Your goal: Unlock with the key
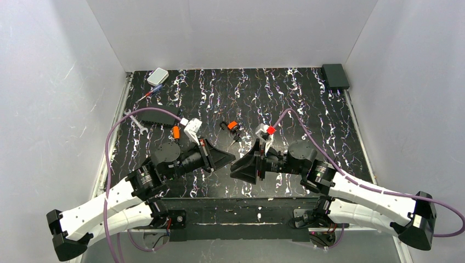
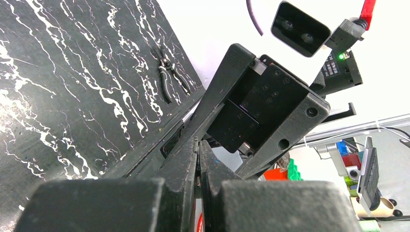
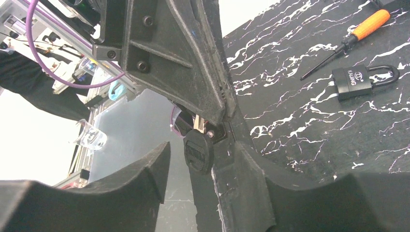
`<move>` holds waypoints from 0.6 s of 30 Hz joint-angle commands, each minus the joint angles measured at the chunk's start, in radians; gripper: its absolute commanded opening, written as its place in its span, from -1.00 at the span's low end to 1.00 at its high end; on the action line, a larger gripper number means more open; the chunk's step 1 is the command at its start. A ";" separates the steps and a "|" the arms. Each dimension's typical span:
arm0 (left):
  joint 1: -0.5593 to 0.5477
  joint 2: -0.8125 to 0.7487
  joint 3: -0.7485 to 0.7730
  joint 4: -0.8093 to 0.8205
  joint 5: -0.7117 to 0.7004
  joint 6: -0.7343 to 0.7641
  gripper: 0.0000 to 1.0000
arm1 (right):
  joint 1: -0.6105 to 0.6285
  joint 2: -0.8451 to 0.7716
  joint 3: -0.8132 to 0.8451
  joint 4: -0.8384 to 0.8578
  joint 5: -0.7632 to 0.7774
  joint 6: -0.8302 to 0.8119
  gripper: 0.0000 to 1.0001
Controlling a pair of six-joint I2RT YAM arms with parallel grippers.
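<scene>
Right wrist view is showing the key [image 3: 198, 151] hanging in the air, its round black head pointing down and its short metal blade pinched between the tips of the left claw [image 3: 208, 124], which is reaching in from the top of the picture with its two halves pressed together on the blade. The right claw [image 3: 200, 154] is standing apart around the key's head: one finger [image 3: 145, 169] is sitting clear of it with a gap showing, while the other finger [image 3: 241, 179] is lying just beside the head, and whether it is touching cannot be told. Off to the side, the dark padlock [image 3: 358, 79] is lying flat on the black marbled tabletop [image 3: 314, 125], well apart from the key, with the orange-handled screwdriver [image 3: 358, 31] resting just beside it. Left wrist view is showing the left claw's fingers [image 2: 183, 164] closed against each other, the right arm's claw body facing them close by, and a pair of black pliers [image 2: 169, 75] lying on the tabletop farther off. Top external view is showing both arms bending inward so that the two claws are meeting tip to tip above the near middle of the tabletop; the key is too small to make out there.
</scene>
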State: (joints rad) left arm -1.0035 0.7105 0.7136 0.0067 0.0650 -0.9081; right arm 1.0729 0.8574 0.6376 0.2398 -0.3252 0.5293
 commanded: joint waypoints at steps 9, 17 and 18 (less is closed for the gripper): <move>0.003 -0.031 0.019 0.008 -0.012 0.018 -1.00 | -0.013 0.015 0.001 0.061 -0.020 0.004 -0.32; 0.002 -0.037 0.006 -0.001 -0.051 0.014 -1.00 | -0.013 0.008 -0.002 0.065 -0.016 0.007 -0.76; 0.003 -0.040 0.003 -0.001 -0.067 0.013 -1.00 | -0.013 0.006 -0.004 0.067 -0.012 0.008 -0.85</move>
State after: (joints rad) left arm -1.0035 0.6930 0.7136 -0.0010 0.0429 -0.8989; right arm 1.0660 0.8726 0.6376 0.2630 -0.3443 0.5484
